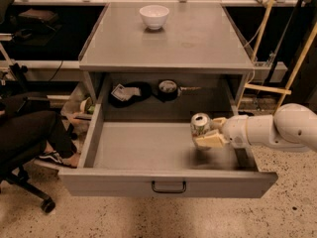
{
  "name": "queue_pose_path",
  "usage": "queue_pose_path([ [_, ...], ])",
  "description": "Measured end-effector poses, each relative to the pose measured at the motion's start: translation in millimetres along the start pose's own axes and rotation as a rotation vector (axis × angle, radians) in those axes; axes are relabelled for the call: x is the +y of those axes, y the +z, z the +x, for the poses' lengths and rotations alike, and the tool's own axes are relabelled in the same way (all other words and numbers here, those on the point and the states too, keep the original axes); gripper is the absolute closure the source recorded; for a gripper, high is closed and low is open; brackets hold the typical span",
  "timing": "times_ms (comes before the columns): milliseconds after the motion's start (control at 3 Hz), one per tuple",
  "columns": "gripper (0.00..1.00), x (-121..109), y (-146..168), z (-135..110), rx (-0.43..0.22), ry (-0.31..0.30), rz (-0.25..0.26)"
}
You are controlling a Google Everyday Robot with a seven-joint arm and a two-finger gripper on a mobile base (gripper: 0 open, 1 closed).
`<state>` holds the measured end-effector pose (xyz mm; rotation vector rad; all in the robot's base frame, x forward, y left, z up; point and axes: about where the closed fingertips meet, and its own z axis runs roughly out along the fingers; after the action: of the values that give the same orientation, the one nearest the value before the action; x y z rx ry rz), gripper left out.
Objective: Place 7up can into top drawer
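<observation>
White rounded arm (277, 130); cream gripper (205, 132) at tip, over top drawer (138, 150).

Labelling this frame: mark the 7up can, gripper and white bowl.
7up can (199, 128), camera view, printed side.
gripper (209, 132), camera view, between fingertips, over the top drawer (143, 145).
white bowl (154, 17), camera view, outer wall.

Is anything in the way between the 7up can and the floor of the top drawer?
Nothing visible does. The end effector holds the 7up can upright over the right side of the open top drawer, and no object shows on the grey floor below it.
</observation>
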<state>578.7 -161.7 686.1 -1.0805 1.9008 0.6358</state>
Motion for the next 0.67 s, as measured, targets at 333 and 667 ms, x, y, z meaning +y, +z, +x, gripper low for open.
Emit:
queue_pose_path([
  [333, 1.0, 27.3, 35.4, 27.4, 0.106, -0.063, -0.099],
  [667, 0.82, 29.2, 39.3, 28.1, 0.114, -0.072, -0.107],
])
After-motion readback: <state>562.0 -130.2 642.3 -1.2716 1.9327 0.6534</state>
